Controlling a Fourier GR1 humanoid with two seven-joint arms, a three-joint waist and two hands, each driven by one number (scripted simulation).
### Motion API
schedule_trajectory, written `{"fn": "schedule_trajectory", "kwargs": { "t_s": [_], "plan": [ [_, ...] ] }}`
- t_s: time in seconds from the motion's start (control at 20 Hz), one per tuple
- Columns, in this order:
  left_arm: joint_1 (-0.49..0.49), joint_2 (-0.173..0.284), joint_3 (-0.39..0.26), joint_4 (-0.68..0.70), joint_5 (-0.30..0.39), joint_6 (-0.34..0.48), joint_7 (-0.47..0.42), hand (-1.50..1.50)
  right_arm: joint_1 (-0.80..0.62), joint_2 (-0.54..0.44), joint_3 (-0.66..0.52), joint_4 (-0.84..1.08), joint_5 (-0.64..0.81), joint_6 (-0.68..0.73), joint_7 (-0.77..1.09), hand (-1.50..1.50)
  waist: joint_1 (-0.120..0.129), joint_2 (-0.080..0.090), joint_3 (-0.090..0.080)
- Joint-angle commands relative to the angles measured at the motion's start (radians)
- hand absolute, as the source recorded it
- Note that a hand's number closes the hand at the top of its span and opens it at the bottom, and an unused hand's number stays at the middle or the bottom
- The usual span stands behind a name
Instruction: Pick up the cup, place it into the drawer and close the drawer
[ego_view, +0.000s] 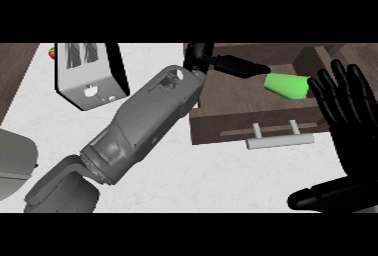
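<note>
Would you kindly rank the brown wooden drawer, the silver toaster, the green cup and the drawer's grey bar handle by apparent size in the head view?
1. Brown wooden drawer
2. Silver toaster
3. Grey bar handle and green cup: similar, so unranked.

cup – green, tilted at left hand, over drawer | drawer – brown, open

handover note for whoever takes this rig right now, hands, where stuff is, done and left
Left hand: over the open drawer, fingers at the green cup; whether it grips the cup can't be seen.
Right hand: open, fingers up, resting at the right edge.
Cup: tilted, over the drawer.
Done: cup brought to the drawer.
Left: let go if not yet released, pull the arm clear, push the drawer shut by its handle.
</note>
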Motion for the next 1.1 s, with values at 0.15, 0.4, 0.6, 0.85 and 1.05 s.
{"fn": "schedule_trajectory", "kwargs": {
  "t_s": [0.15,0.4,0.6,0.85,1.05],
  "plan": [
    [-0.014,0.006,0.096,-0.073,0.069,-0.079,-0.008,-1.50,0.072,-0.074,-0.107,-0.008,-0.121,0.084,-0.005,-1.50,0.069,-0.018,0.000],
    [0.123,0.024,0.106,-0.190,0.054,-0.027,-0.038,-1.50,0.099,-0.099,-0.027,-0.054,-0.057,0.137,0.011,1.50,0.104,-0.028,-0.001],
    [0.195,0.150,0.143,-0.289,0.078,-0.070,0.005,-1.50,0.072,-0.214,-0.081,-0.068,-0.006,0.183,0.034,1.50,0.115,-0.031,-0.002],
    [0.395,0.237,0.133,-0.511,0.080,-0.028,0.068,-1.50,0.163,-0.195,0.004,-0.186,0.103,0.176,0.073,1.50,0.123,-0.037,-0.002],
    [0.540,0.365,0.151,-0.725,0.090,-0.033,0.122,-1.50,0.162,-0.199,0.014,-0.111,0.189,0.185,0.028,1.50,0.132,-0.034,-0.001]
  ]
}}
